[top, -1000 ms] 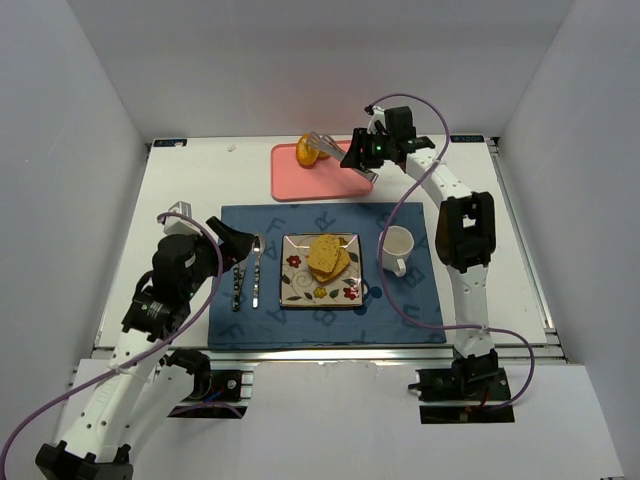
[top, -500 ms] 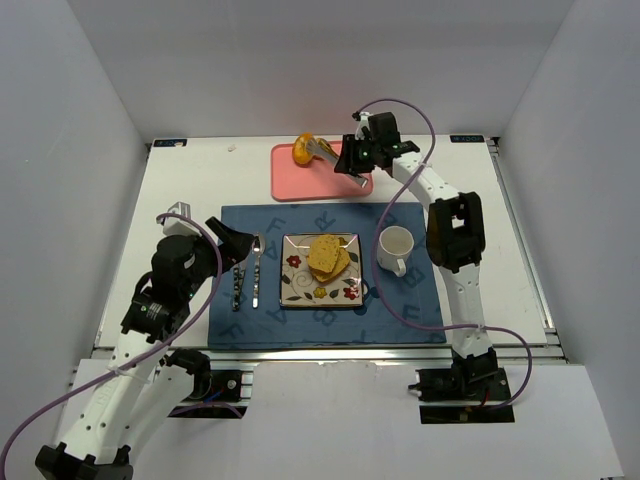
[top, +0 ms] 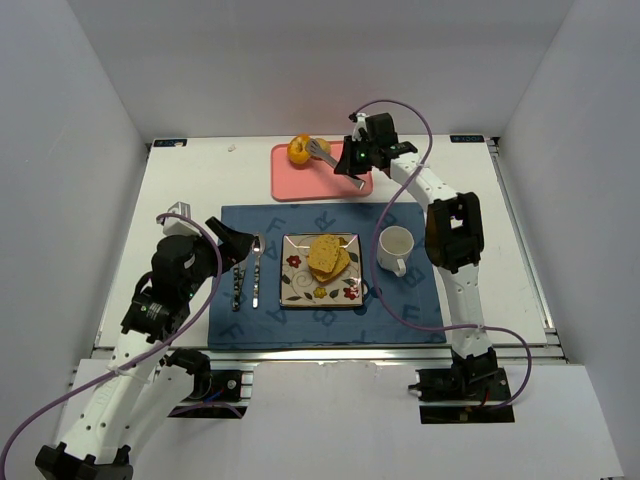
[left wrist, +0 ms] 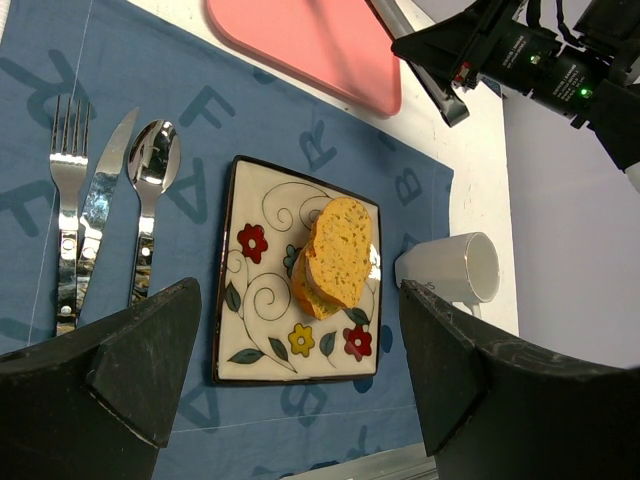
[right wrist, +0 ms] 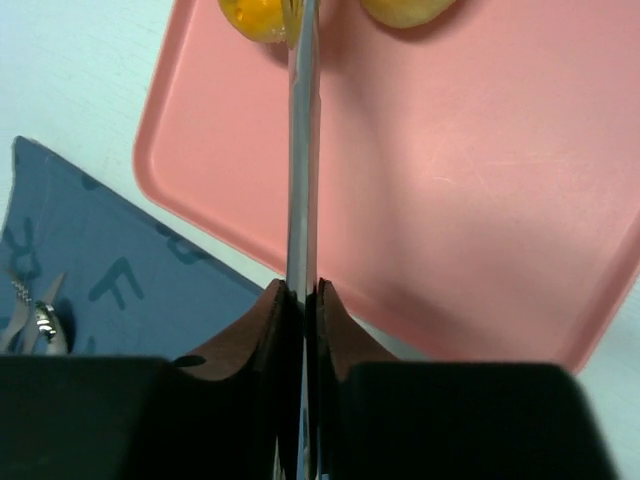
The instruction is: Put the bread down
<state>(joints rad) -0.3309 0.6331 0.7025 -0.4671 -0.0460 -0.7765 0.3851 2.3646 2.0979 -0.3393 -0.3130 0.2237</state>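
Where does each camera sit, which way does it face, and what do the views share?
Top external: above and behind the bases, looking down on the table; left arm and right arm show.
Left wrist: raised near-left, looking down at the flowered plate with bread slices; open left end effector frames the bottom.
Right wrist: low over the pink tray, facing the ring roll; right end effector grips metal tongs.
Shared: all show the tray; top and left wrist share plate and mug.

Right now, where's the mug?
In the top view, the mug stands on the right part of the blue mat, just right of the flowered plate.
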